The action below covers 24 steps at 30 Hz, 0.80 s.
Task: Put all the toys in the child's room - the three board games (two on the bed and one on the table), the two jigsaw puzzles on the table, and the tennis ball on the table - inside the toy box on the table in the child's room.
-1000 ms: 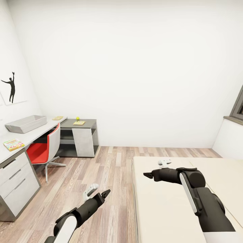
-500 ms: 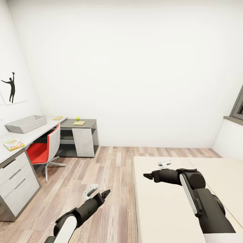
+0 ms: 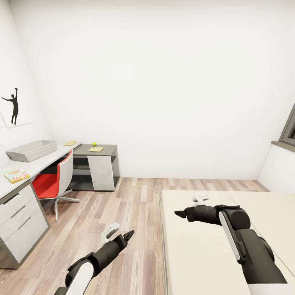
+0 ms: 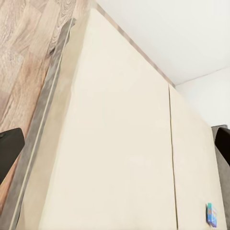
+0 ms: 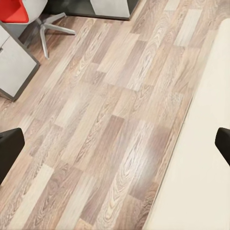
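- Left pincer (image 3: pixel 119 233) hangs spread and empty above the wooden plank floor (image 3: pixel 123 205).
- Right pincer (image 3: pixel 189 206), likewise spread and empty, hovers over the beige-mattressed bed (image 3: pixel 196 254).
- Pale grey rectangular toy box (image 3: pixel 32 150) sits on the light grey worktop (image 3: pixel 45 161).

The table (image 3: pixel 45 160) runs along your left wall, with the toy box (image 3: pixel 31 150) on it and 1 board game (image 3: pixel 17 175) nearer you. Farther back lie 2 jigsaw puzzles (image 3: pixel 70 143) (image 3: pixel 96 149), the tennis ball (image 3: pixel 94 144) just behind the right-hand one. A chair (image 3: pixel 55 180) stands before the table. The bed (image 3: pixel 196 254) lies to your right.
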{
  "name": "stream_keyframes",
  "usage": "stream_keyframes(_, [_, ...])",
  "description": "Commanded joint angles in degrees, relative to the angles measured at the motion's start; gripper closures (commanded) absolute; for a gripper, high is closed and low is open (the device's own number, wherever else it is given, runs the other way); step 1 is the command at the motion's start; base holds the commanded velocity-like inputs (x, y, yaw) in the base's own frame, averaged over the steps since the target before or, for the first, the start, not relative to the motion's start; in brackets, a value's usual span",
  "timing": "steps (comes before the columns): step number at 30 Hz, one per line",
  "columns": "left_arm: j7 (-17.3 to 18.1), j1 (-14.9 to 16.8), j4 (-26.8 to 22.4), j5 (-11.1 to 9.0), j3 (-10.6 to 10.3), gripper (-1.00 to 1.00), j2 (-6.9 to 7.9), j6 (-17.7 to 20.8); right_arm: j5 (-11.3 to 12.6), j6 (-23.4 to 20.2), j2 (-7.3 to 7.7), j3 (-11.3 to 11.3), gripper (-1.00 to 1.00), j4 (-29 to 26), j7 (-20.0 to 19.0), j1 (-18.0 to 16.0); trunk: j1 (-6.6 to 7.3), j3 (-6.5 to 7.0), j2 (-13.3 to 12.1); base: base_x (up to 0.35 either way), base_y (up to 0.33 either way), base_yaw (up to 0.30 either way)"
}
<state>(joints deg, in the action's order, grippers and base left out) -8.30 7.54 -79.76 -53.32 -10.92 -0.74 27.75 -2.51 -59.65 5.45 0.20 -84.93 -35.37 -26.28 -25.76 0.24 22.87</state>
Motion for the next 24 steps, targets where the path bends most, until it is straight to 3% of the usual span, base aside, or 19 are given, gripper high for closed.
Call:
stream_keyframes(1, [-0.5,0.0,-0.1,-0.6,0.0,-1.0,0.0,0.2,-0.3,-0.2,0.02,0.0,-1.0,0.0,-0.3,0.0,-0.02,-0.03,0.0,0.0,0.0,0.0])
stream_keyframes(24, [-0.6,0.0,-0.1,-0.3,0.0,-1.0,0.03,0.1,-0.3,-0.4,0.09,-0.6,-1.0,-1.0,-0.2,0.0,-0.02,-0.03,0.0,0.0,0.0,0.0])
